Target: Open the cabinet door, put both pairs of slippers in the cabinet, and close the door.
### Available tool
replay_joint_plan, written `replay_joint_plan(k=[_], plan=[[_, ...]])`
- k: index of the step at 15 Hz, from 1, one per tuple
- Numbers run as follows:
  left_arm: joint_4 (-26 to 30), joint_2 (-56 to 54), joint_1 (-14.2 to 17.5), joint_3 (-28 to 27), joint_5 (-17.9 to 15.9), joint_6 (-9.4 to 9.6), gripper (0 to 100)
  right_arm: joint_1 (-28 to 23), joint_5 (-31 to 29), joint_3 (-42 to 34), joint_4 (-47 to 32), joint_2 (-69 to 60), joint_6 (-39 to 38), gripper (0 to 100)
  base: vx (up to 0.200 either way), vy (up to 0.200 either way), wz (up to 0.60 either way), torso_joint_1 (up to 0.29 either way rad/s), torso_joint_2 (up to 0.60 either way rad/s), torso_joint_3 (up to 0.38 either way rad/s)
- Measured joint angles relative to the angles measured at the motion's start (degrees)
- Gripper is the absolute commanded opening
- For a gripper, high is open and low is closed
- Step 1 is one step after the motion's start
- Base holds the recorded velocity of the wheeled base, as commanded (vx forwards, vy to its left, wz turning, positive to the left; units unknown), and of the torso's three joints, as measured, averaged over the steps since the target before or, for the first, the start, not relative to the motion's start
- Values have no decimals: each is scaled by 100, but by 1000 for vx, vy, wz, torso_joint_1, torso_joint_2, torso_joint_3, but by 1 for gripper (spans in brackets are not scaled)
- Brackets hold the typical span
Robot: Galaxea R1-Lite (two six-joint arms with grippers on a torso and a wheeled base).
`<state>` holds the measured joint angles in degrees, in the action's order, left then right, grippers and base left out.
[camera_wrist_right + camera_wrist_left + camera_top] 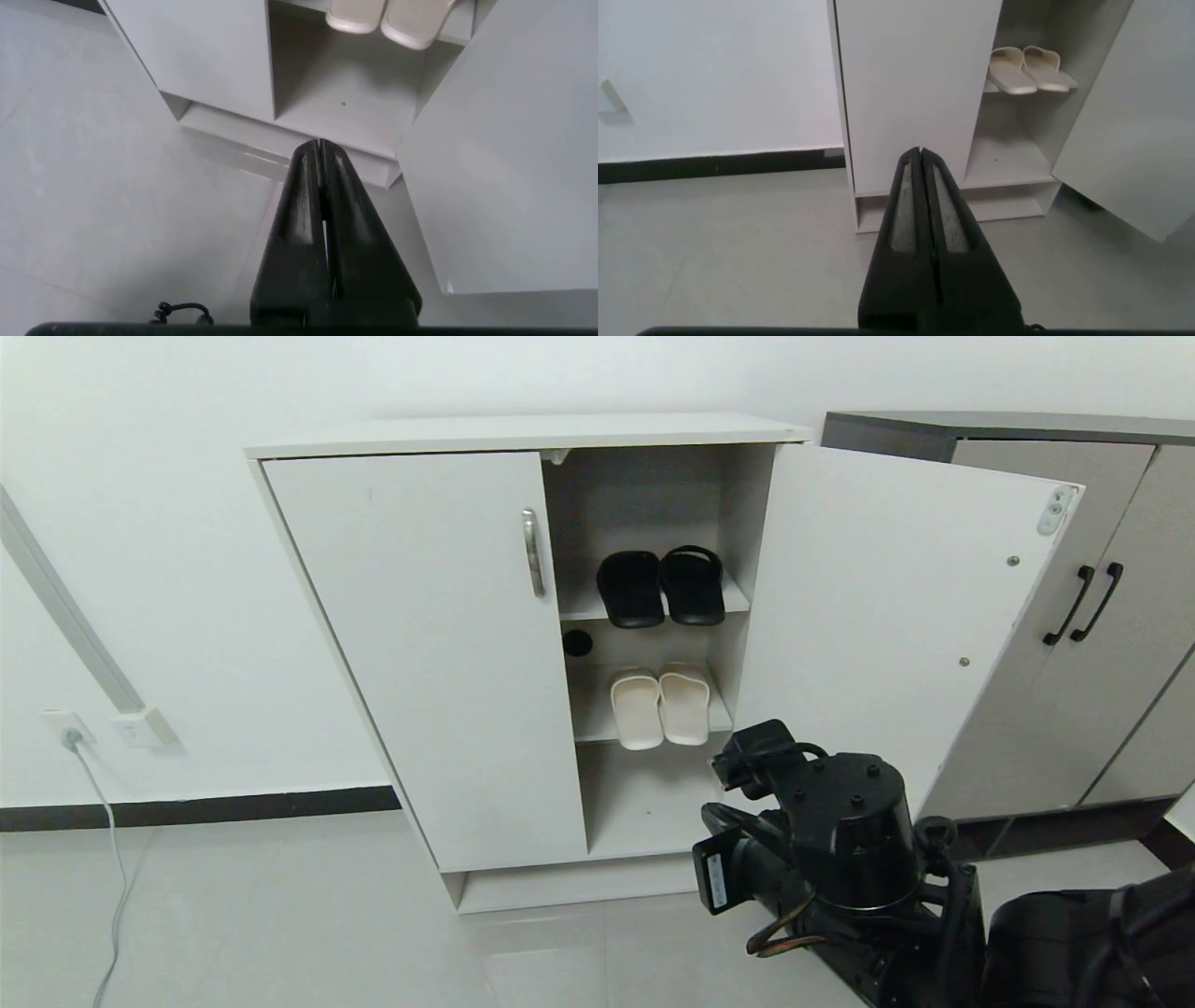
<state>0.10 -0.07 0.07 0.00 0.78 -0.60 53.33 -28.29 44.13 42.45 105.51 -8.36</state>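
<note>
Cabinet (523,432): your white unit stands against the wall on the tiled floor (280,915). The right door (887,616) is swung wide open, out toward the grey cabinet (1102,663) next to it. The left door (420,644) sits flush shut, with its metal handle (532,553) upright at the inner edge.

Black slippers (661,586): you have both on the upper shelf (581,609), in the open right half, side by side and touching.

White slippers (660,707): both are on the middle shelf (588,721), directly below the black pair and also side by side and touching. Their near ends jut a little past the shelf's front edge. A dark round spot (578,642) marks the back panel between the two shelves.

Left gripper (920,154): the fingers are pressed together with nothing between them. It hangs over the floor in front of the left door, well apart from the cabinet.

Right gripper (322,145): the fingers are together, showing only a thin seam, and nothing is held. It is low over the floor, near the cabinet's base, with the open door alongside it. In the head view your right arm (840,831) sits low, in front of that door's lower edge.

Other: a wall socket (61,723) is left of the cabinet, with a cable (112,859) hanging from it to the floor.
</note>
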Motion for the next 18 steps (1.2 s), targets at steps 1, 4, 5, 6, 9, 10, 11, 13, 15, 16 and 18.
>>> replay_joint_plan(k=[1, 4, 5, 6, 9, 10, 11, 13, 15, 16, 18], plan=[[0, 0, 2, 0, 0, 0, 0, 0, 0, 0, 2, 2, -4, 0, 0, 0, 0, 0, 0, 0], [4, 0, 0, 0, -2, 0, 0, 0, 0, -1, 2, 13, -6, 0, 0, 0, 0, 0, -141, -156], [-12, 0, 0, -2, 0, 5, 0, 2, -2, 0, 22, 13, -1, 0, 0, 0, 0, -7, -51, -344], [12, 0, -5, 2, 0, 5, 0, 5, 5, -1, 0, 15, 0, 0, 0, 0, 0, 17, -286, -373], [-10, 0, 2, 0, -2, 2, 0, 18, 5, 0, 16, 28, 2, 0, 0, 0, 0, 32, -535, -370], [-5, 0, 0, 0, -2, 5, 0, 0, 2, 0, 9, 30, 2, 0, 0, 0, 0, 95, -471, -364], [-2, 0, -5, 0, 0, 6, 0, -2, 0, 0, 11, 30, 0, 0, 0, 0, 0, 100, -452, -354], [-5, 0, 0, 0, -2, 9, 0, -4, -2, -6, 9, 30, 2, 0, 0, 0, 0, 119, -459, -352], [-2, 0, -2, 0, 0, 11, 0, 0, 0, -4, 6, 30, 2, 0, 0, 0, 0, 129, -461, -332], [-2, 0, 2, 0, -2, 13, 0, -2, -2, -4, 5, 30, 5, 0, 0, 0, 0, 144, -466, -325], [0, 0, -2, 0, -10, 16, 0, -2, 0, 0, 6, 30, 2, 0, 0, 0, 0, 156, -471, -332]])
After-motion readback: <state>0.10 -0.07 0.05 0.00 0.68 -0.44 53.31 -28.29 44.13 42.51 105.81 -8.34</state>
